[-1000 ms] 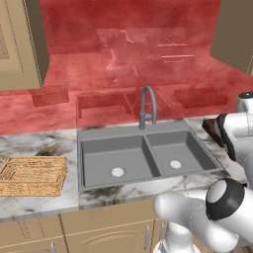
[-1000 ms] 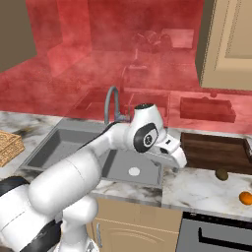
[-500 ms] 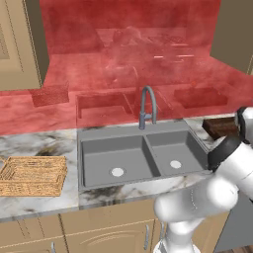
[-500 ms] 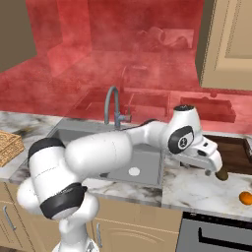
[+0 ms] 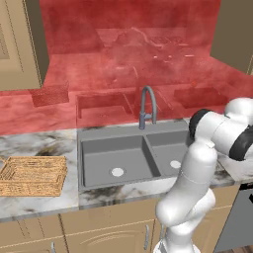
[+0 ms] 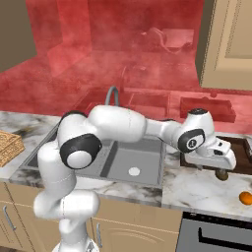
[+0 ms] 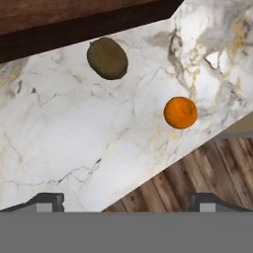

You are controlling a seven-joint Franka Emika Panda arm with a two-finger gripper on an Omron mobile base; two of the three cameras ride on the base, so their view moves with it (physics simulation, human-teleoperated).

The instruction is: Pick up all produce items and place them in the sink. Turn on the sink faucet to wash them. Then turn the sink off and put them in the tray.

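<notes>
The pincer (image 7: 126,200) stands wide open and holds nothing; its two tips are far apart above the marble tabletop (image 7: 74,138). In the hand view, the olive-brown piece (image 7: 107,58) lies just beside the dark wooden block (image 7: 74,22), and the orange piece (image 7: 180,112) lies near the tabletop edge. The right base view shows the pincer (image 6: 221,165) over the olive-brown piece (image 6: 222,174). The left base view shows the sink (image 5: 128,158), the faucet (image 5: 147,106) and the wicker tray (image 5: 32,175) on the left.
</notes>
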